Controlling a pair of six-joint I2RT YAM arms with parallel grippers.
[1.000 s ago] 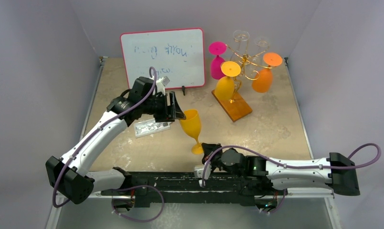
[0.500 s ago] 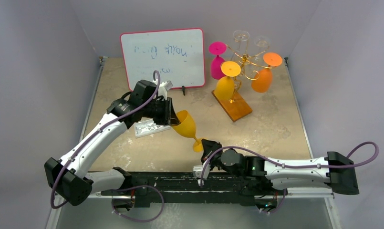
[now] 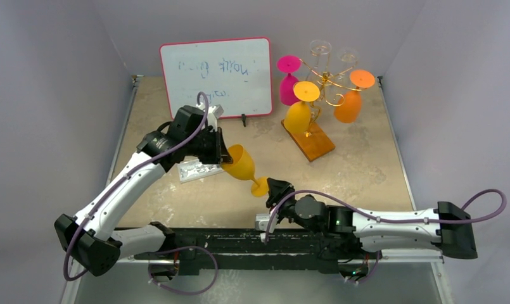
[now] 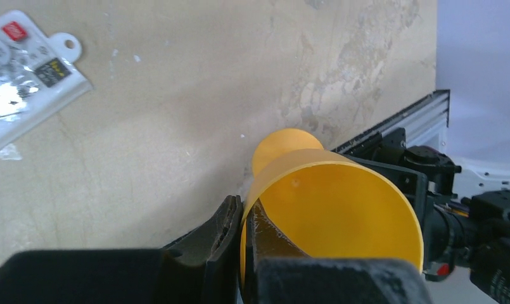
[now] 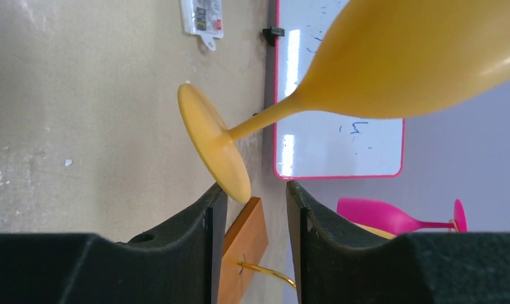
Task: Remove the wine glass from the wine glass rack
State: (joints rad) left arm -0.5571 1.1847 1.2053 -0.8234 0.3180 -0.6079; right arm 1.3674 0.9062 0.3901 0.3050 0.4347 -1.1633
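Note:
A yellow wine glass [image 3: 238, 163] hangs tilted over the table, off the wine glass rack [image 3: 325, 81], a gold wire stand on an orange-brown wooden base at the back right. My left gripper [image 3: 223, 154] is shut on the glass's rim; in the left wrist view one finger [image 4: 225, 221] presses outside the bowl [image 4: 341, 202] and the other sits inside. My right gripper [image 3: 274, 190] is open just below the glass's foot [image 5: 214, 142], whose edge lies at the fingertips [image 5: 215, 197] without being clamped.
A pink glass [image 3: 289, 79], two orange glasses [image 3: 301, 107] [image 3: 352, 95] and clear ones [image 3: 320, 50] hang upside down on the rack. A red-framed whiteboard [image 3: 217, 76] stands at the back. A white packet [image 3: 195, 171] lies under the left arm.
My left gripper closed on the glass's rim and drew the glass left, tilting it further. My right gripper opened and let go of the foot.

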